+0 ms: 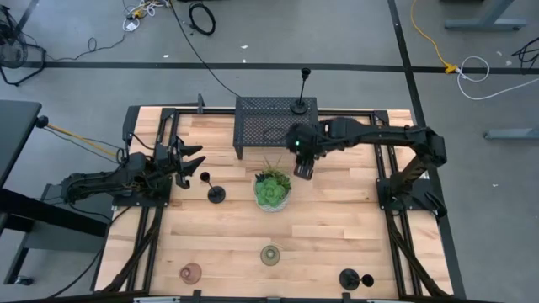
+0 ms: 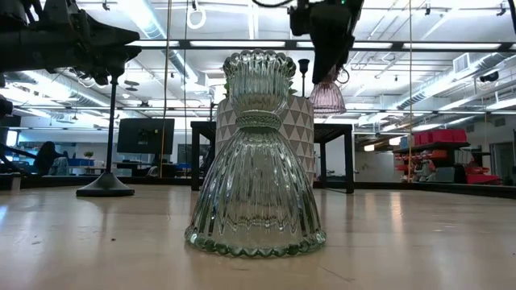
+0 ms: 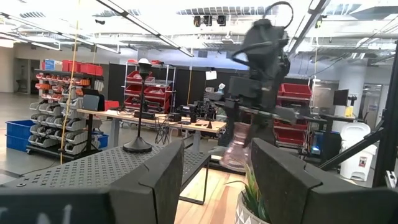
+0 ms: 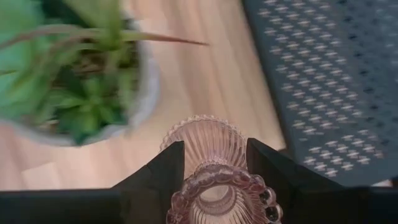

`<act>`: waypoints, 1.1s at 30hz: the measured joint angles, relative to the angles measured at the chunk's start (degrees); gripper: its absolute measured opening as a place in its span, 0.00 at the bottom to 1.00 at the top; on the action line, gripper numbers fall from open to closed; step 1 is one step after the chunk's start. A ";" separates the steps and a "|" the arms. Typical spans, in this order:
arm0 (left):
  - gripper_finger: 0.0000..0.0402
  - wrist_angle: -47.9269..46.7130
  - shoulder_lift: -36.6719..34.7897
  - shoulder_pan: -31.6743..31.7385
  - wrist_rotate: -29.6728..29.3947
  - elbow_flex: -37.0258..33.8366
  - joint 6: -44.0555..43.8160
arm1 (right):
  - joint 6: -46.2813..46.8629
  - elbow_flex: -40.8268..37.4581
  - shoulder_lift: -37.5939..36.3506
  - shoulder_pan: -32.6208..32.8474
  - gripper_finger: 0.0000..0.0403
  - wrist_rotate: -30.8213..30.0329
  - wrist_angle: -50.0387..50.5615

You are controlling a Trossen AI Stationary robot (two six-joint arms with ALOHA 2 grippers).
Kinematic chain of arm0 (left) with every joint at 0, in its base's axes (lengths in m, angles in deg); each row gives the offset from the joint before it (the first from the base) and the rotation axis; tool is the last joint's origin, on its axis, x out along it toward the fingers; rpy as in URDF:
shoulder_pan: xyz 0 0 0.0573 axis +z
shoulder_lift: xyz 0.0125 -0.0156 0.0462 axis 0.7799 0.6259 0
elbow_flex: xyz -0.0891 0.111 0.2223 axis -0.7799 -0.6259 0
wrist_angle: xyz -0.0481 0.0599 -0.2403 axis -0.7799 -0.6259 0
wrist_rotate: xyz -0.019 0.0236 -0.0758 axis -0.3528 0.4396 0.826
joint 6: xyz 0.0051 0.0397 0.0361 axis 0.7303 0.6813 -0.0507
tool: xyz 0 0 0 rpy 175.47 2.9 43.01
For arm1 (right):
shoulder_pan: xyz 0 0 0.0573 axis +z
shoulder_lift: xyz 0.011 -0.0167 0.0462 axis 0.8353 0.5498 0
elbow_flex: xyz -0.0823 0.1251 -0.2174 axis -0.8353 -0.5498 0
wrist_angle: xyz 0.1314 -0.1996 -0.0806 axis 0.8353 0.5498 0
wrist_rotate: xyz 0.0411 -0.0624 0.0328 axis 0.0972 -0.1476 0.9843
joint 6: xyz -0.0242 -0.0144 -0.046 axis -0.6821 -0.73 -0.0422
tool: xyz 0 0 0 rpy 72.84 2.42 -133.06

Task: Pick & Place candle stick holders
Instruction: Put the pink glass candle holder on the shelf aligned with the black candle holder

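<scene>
Right pincer (image 1: pixel 303 171) raised, clamped; left pincer (image 1: pixel 195 162) open.

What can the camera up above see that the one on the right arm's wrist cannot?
Only the high view shows the left gripper, open beside a black holder, another black holder on the mesh rack, a third standing at the table's front edge, plus two glass cups.

Only the right wrist view shows the pink glass cup clamped in the right gripper.

Both show the plant and rack.
</scene>
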 joint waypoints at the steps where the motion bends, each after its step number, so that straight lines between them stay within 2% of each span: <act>1: 0.47 0.00 0.00 0.00 0.00 0.02 0.02 | -0.45 0.00 0.00 -0.94 0.39 0.00 -0.02; 16: 0.47 0.02 0.00 0.00 -0.02 0.02 0.09 | -7.29 0.04 0.02 -10.92 0.39 0.12 -5.15; 33: 0.47 0.02 0.00 0.00 -0.04 0.02 0.57 | -7.79 0.07 0.02 -17.53 0.39 2.69 -9.66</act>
